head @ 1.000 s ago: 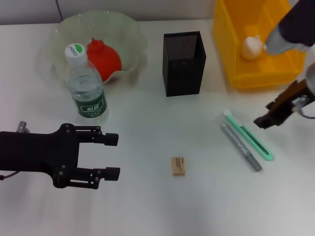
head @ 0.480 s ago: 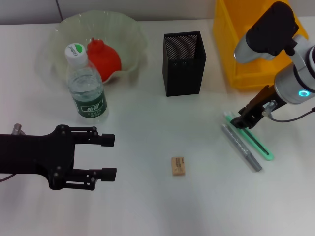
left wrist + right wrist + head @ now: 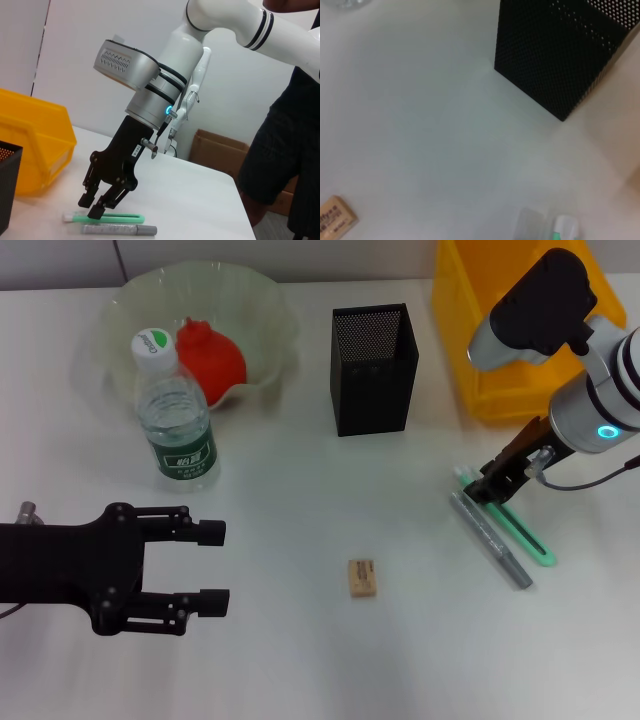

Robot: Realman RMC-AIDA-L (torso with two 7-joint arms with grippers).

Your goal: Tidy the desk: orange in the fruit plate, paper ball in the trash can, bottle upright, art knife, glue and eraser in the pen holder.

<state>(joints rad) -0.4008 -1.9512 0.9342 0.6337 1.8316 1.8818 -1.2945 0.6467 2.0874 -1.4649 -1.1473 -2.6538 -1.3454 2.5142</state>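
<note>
Head view, right of centre: the right gripper hangs directly over the top end of the green art knife, its fingers parted narrowly and straddling the knife's cap end; whether they touch it cannot be told. The knife lies flat on the desk, long axis running from upper left to lower right, with the grey glue stick parallel and just beside it on its left. The pen holder stands up and to the left of the pair, in the upper centre. The left gripper, jaws wide and holding nothing, sits at lower left, well apart from the knife; the right arm is plainly the nearer. The eraser lies at lower centre.
</note>
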